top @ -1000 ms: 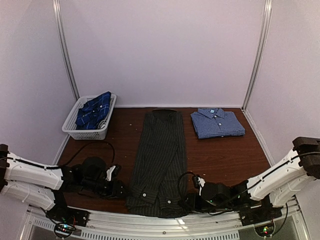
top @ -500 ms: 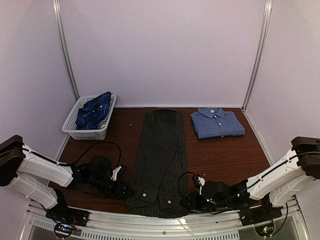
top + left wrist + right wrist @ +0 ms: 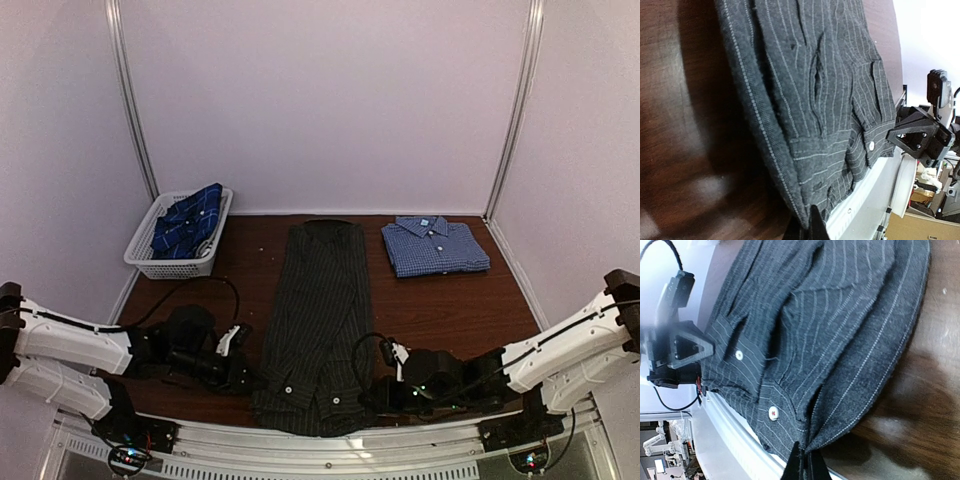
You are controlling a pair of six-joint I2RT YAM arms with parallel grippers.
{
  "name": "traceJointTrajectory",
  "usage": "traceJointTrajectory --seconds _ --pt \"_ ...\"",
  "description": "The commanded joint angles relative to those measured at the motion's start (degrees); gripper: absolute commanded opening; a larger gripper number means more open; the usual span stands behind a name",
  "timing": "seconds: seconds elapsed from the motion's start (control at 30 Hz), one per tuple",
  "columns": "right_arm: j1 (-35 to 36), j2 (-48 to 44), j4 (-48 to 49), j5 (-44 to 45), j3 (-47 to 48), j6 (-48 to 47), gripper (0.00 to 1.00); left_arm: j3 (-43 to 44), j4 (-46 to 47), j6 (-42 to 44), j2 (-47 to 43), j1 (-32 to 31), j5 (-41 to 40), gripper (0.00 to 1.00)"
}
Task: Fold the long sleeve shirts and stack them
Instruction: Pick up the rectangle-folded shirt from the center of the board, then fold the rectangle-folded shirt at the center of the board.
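Three long sleeve shirts: pinstripe shirt (image 3: 318, 320) laid flat down mid-table, collar far, hem at the near edge; blue check shirt (image 3: 434, 246) folded at far right; navy plaid shirt (image 3: 188, 222) heaped in one white basket (image 3: 175, 265) at far left. Two claws, left gripper (image 3: 247, 378) and right gripper (image 3: 372, 398), each pinched fully closed on a near hem corner of the pinstripe shirt. Brown table (image 3: 450, 310) showing either side of it; back wall (image 3: 320, 100) just beyond the collar.

Down table (image 3: 440, 310) centre, near to far, lay pinstriped shirt (image 3: 320, 320); bare wood lanes ran either side; basket (image 3: 170, 265) blocked far left corner; folded check shirt (image 3: 435, 245) occupied far right.
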Motion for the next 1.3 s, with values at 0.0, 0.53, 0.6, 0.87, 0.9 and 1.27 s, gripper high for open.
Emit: traceJointTrajectory --seconds 0.0,0.53,0.6,0.87,0.9,1.27 --pt "-2.1 -4.6 -4.9 3.0 3.8 -3.6 0.0 4.1 -3.0 -0.6 -2.6 1.1 1.5 0.0" --pt "-29.7 3.6 -1.3 -6.9 18.9 -18.1 0.0 22.9 6.3 -0.5 16.8 22.3 12.3 0.0" --pt "-33.0 7.5 -0.3 -8.4 21.2 -19.3 0.0 25.9 8.6 -0.5 22.3 24.7 13.0 0.0" --pt "-38.9 23.7 0.2 -12.9 29.4 -23.5 0.0 34.2 10.3 0.8 39.2 25.9 12.4 0.0" --pt "-39.0 25.6 -0.2 -13.4 30.6 -24.1 0.0 34.1 10.5 0.7 40.1 25.9 12.0 0.0" --pt "-35.4 30.8 0.6 -15.0 29.2 -23.1 0.0 27.5 13.6 0.9 39.9 24.2 11.9 0.0"
